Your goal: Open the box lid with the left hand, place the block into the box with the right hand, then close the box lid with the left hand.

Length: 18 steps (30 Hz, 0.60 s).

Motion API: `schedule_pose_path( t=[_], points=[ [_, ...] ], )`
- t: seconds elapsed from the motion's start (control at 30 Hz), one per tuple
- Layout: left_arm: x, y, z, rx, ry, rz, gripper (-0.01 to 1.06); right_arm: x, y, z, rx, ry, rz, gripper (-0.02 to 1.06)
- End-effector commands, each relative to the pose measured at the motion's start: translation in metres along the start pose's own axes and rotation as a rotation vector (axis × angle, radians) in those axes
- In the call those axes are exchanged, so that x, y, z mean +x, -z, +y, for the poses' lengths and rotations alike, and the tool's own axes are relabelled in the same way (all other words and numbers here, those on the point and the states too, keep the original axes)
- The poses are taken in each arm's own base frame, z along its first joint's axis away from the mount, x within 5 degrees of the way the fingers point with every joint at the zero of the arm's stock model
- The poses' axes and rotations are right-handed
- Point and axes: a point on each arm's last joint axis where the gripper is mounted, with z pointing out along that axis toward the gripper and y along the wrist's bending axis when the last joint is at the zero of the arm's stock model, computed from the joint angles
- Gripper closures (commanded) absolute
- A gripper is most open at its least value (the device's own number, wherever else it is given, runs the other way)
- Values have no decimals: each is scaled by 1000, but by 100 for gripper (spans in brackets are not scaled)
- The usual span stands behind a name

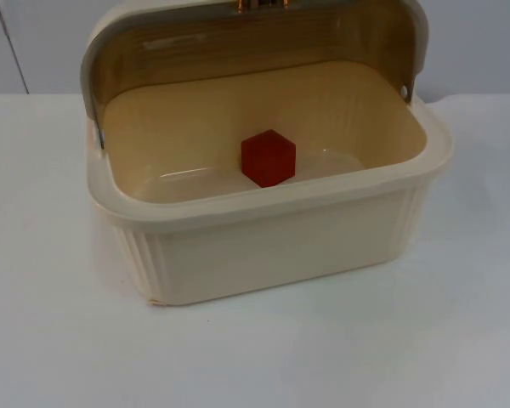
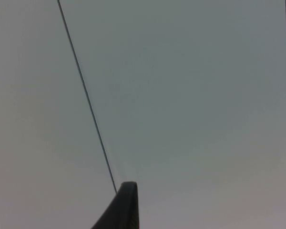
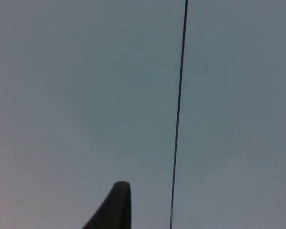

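A cream plastic box point(image 1: 272, 246) stands in the middle of the white table in the top view. Its tinted brown lid point(image 1: 255, 42) is swung up and back, so the box is open. On the box floor, near the centre, rests a red block point(image 1: 269, 157), and nothing touches it. My left gripper point(image 2: 126, 205) is away from the box and faces the grey partition wall. My right gripper point(image 3: 117, 205) likewise faces the grey wall, clear of the box. Neither gripper holds anything that I can see.
White table point(image 1: 59, 340) surrounds the box on the left, right and front. The grey partition wall point(image 1: 34, 42) rises just behind the raised lid. A small orange latch point(image 1: 259, 4) sits on the lid's upper edge.
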Motion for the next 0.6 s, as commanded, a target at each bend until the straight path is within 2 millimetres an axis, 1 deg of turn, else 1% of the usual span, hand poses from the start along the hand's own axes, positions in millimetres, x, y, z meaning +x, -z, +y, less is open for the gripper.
schedule_pose_path(
  t=[0.0,0.03,0.17,0.2,0.3,0.47,0.57],
  points=[
    [0,0,-1,10,8,-2,0,1,-3,-2,7,-27,25,6],
    [0,0,-1,10,8,-2,0,3,-5,-2,7,-38,34,6],
    [0,0,-1,9,7,-3,0,15,-22,-1,8,-92,113,6],
    [0,0,-1,9,7,-3,0,15,-22,-1,8,-92,113,6],
    [2,0,-1,8,5,13,0,21,-32,-3,26,-57,136,6],
    [5,0,-1,9,7,51,0,18,-33,-3,27,-55,104,6],
    [8,-8,-4,24,29,67,0,17,-33,-3,27,-54,89,6]
  ],
)
